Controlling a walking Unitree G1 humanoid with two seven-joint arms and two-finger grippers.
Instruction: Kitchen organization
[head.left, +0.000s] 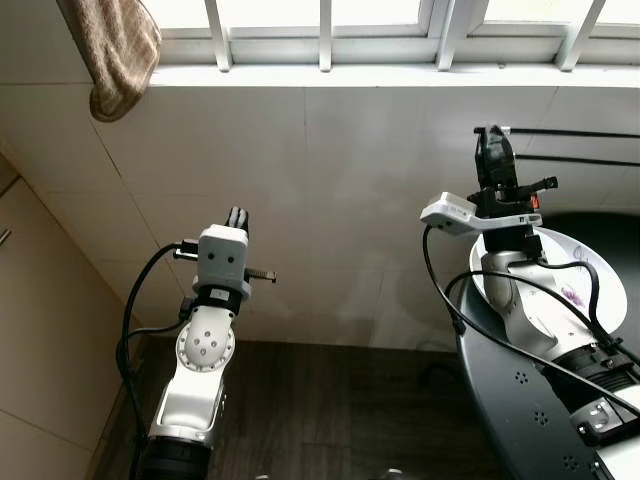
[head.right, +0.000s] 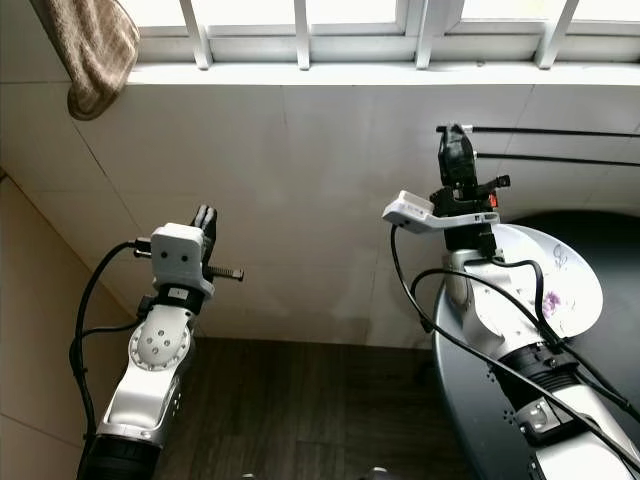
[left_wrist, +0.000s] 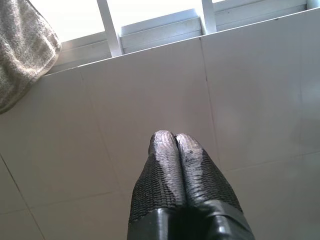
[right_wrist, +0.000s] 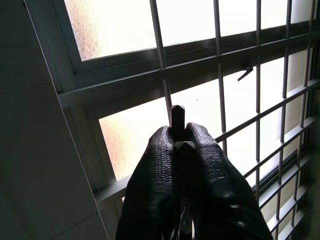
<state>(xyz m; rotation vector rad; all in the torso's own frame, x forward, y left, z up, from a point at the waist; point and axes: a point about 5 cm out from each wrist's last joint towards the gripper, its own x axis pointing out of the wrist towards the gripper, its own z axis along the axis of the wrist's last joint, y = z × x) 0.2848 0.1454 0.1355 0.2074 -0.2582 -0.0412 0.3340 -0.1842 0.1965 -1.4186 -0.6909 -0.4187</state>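
1. My right gripper (right_wrist: 179, 137) is up by the window bars (right_wrist: 220, 65), pinching two thin black sticks (right_wrist: 177, 116).
2. My left gripper (left_wrist: 175, 145) is closed on nothing, facing the tiled wall (left_wrist: 150, 100).
3. A white plate (head.right: 560, 285) sits on the dark table (head.right: 470, 420). I think most tidying is left.

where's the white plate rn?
The white plate lies on the dark round table at the right of the head views, just behind the raised right arm and close under the white tiled wall.
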